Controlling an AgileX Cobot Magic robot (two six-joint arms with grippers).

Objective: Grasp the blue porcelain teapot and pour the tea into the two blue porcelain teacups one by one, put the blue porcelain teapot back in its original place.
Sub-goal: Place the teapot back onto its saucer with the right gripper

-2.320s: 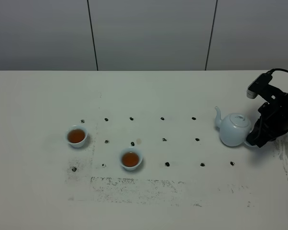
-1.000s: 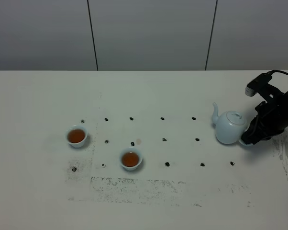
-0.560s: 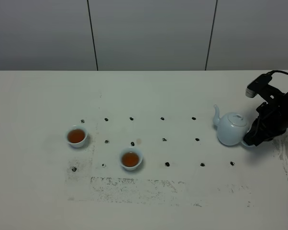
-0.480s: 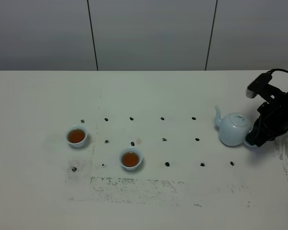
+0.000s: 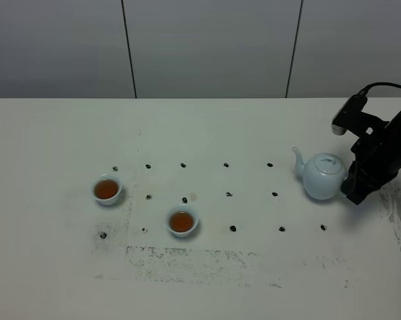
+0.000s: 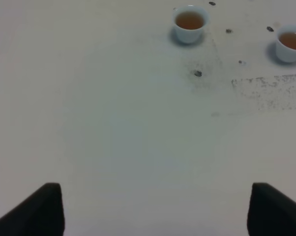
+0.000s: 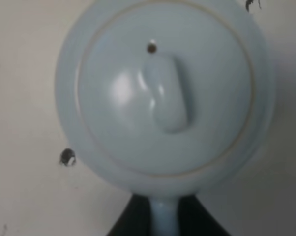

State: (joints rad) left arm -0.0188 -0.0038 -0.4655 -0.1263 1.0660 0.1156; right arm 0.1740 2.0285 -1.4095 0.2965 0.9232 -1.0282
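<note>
Teapot going back to its place, both cups filled

The right gripper [image 5: 352, 192] is clamped on the handle of the teapot [image 5: 322, 177] at the table's right side; the 2 cups [image 5: 107, 190] [image 5: 182, 221] hold tea. Next: set down, let go. Left gripper [image 6: 153, 209] spread, empty.

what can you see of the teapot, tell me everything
The teapot is round, pale blue-white and glossy like glazed porcelain, with a domed lid and an oblong knob beside a small vent hole. It sits upright at the table's right side, spout pointing left toward the cups. The right hand is shut on its handle.
</note>
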